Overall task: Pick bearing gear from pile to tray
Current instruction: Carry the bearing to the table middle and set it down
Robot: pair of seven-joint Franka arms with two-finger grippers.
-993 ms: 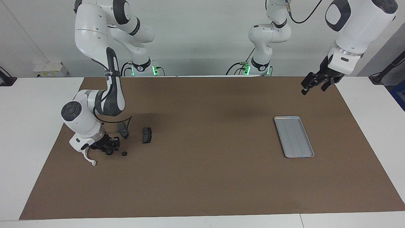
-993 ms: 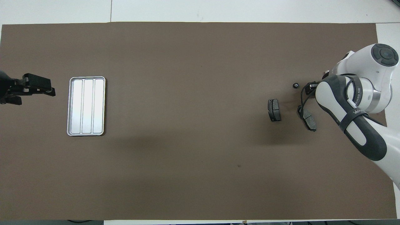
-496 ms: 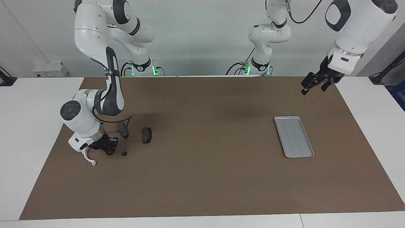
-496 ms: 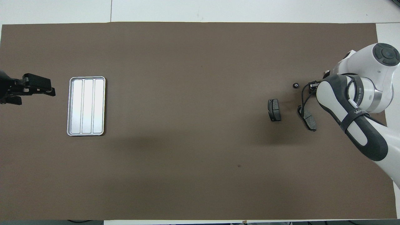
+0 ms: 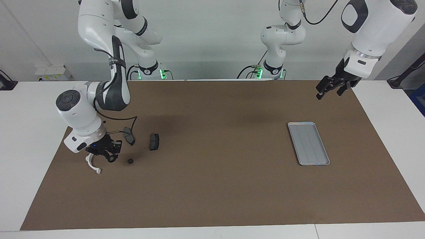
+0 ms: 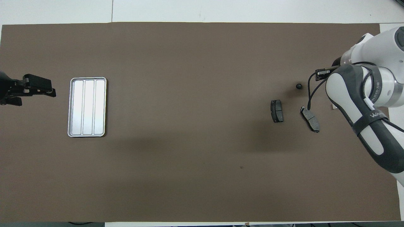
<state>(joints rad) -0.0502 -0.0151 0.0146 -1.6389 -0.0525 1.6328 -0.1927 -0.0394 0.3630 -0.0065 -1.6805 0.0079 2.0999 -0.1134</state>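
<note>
holding 1 small black gear (image 5: 111, 158) pinched between my right hand's (image 5: 111, 156) fingertips, i was lifted just clear of the pile, over the spot beside the white arc piece (image 5: 92, 164) at the right arm's end of the counter (image 5: 212, 186). i judged this as the pick step done and the carry about to start. a 2nd gear (image 5: 130, 161) lay loose on the brown mat, near the 2 brake pads (image 5: 154, 141), which sat closer to the robots. in the overhead view my own forearm hid the hand and what it held, so the grip had to be read from the facing view alone.

the tray (image 5: 308, 143) lay well apart, toward the left arm's end, its ribbed floor bare. my left hand (image 5: 328, 88) waited in the air near the mat's edge, fingers spread, holding nothing.

the next move, as i saw it, called for a long level sweep across the counter to the tray, keeping the pinch firm on such a small round part, then a low release so the gear would not roll off the ribs.
</note>
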